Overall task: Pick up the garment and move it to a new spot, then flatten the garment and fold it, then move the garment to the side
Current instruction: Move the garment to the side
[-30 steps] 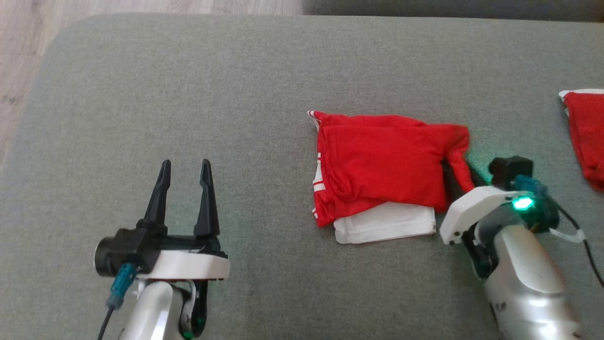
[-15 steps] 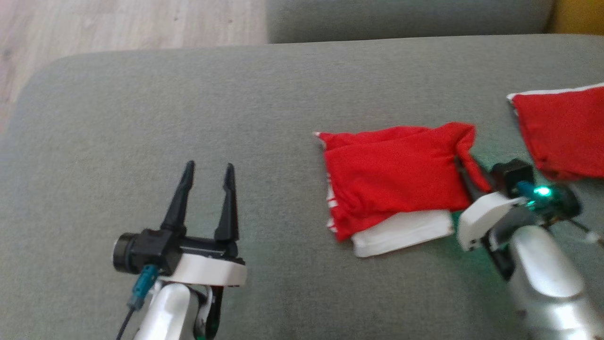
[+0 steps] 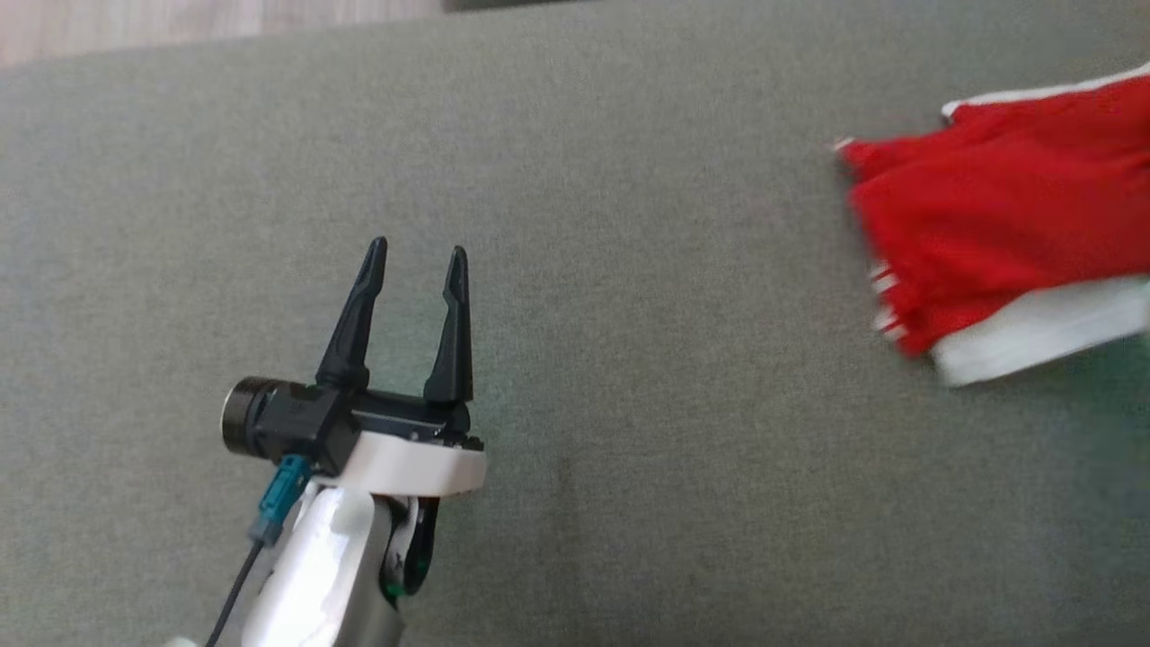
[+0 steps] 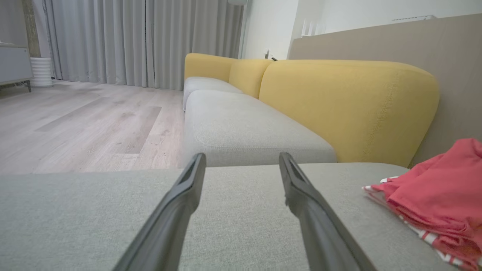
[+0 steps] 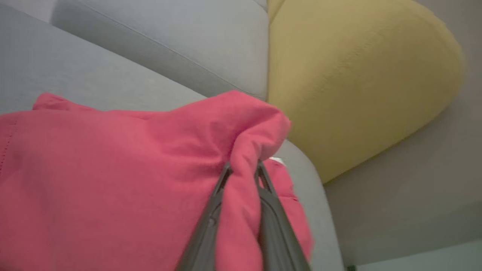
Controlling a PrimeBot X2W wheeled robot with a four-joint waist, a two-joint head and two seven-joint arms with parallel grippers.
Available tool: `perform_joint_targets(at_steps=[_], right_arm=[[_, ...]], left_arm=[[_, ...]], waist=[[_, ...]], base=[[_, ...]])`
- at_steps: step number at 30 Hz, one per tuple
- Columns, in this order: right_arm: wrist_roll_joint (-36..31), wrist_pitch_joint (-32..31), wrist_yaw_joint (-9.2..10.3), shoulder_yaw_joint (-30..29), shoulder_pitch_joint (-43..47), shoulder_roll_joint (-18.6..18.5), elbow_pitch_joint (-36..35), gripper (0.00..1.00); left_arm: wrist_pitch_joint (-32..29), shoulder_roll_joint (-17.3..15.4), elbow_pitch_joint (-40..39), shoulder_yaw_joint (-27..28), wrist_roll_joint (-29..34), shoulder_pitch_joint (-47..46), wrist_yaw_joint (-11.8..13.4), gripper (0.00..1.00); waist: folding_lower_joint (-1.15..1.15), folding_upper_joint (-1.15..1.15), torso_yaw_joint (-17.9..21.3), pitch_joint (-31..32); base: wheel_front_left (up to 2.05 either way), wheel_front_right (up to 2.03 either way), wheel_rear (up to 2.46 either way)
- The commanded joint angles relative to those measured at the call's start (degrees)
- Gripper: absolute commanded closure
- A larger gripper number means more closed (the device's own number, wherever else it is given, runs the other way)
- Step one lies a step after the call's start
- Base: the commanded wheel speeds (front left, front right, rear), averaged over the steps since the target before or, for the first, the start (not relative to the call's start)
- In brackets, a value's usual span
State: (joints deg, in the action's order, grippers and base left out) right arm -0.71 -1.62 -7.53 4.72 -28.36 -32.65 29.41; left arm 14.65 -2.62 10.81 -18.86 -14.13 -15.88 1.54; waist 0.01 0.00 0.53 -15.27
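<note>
Nearest, the left gripper (image 3: 418, 247) hangs low over the grey cushion (image 3: 629, 404), fingers spread wide with nothing between them. Farther right, the right gripper (image 5: 243, 165) pinches its fingers on a bunched fold of the red garment (image 3: 970, 234), which lies on the cushion's right side. A yellow backrest (image 4: 339, 105) rises beyond.

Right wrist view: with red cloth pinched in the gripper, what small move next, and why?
Probably slide the folded red-and-white fabric garment sideways along the grey sofa cushion: the right gripper is shut on its bunched edge, folding looks done, and the open left gripper stands apart.
</note>
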Motion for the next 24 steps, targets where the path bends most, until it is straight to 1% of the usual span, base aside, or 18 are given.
perform_joint_targets(at_steps=[1, 4, 8, 15, 20, 21, 22, 24], right_arm=[[-0.3, 0.2, 0.04, -1.0, -1.4, -3.1, -0.9, 1.0], [-0.7, 0.9, 0.04, -4.3, -3.2, -5.9, 1.6, 1.0], [-1.7, 1.9, 0.04, -7.1, -5.8, -7.4, 5.4, 1.0], [-3.7, 2.1, 0.04, -10.2, -8.2, -7.5, 10.2, 1.0], [-5.0, 1.2, 0.04, -13.1, -8.6, -6.4, 13.4, 1.0], [-5.1, 1.1, 0.04, -13.9, -8.7, -5.9, 13.8, 0.71], [-5.3, 1.0, 0.04, -14.8, -8.8, -5.4, 14.2, 0.0], [-6.3, 1.4, 0.04, -15.9, -8.9, -4.6, 14.0, 0.0]], left_arm=[[0.3, -0.3, -1.8, 1.6, 0.2, -2.2, 0.0, 0.0], [0.3, -0.3, -1.7, 2.0, 0.2, -2.7, -0.1, 0.0], [0.3, -0.3, -1.4, 2.8, 0.4, -3.2, -0.4, 0.0], [0.3, -0.3, -1.4, 3.8, 0.3, -3.7, -0.7, 0.0], [0.3, -0.3, -1.4, 4.1, 0.2, -3.6, -0.8, 0.0], [0.3, -0.3, -1.3, 4.1, 0.2, -3.5, -0.7, 0.0], [0.3, -0.3, -1.2, 4.2, 0.2, -3.5, -0.7, 0.0], [0.3, -0.3, -1.0, 4.3, 0.1, -3.4, -0.7, 0.0]], waist=[[-0.01, 0.0, 0.0, -2.1], [-0.01, 0.0, -0.5, -3.8], [-0.01, 0.0, -1.3, -5.5], [-0.01, 0.0, -2.3, -7.1], [-0.01, 0.0, -2.6, -7.2], [-0.01, 0.0, -2.5, -7.0], [-0.01, 0.0, -2.4, -6.7], [-0.01, 0.0, -2.2, -6.0]], base=[[0.0, 0.0, 0.0], [0.0, 0.0, 0.0], [0.0, 0.0, 0.0], [0.0, 0.0, 0.0], [0.0, 0.0, 0.0], [0.0, 0.0, 0.0], [0.0, 0.0, 0.0], [0.0, 0.0, 0.0]])
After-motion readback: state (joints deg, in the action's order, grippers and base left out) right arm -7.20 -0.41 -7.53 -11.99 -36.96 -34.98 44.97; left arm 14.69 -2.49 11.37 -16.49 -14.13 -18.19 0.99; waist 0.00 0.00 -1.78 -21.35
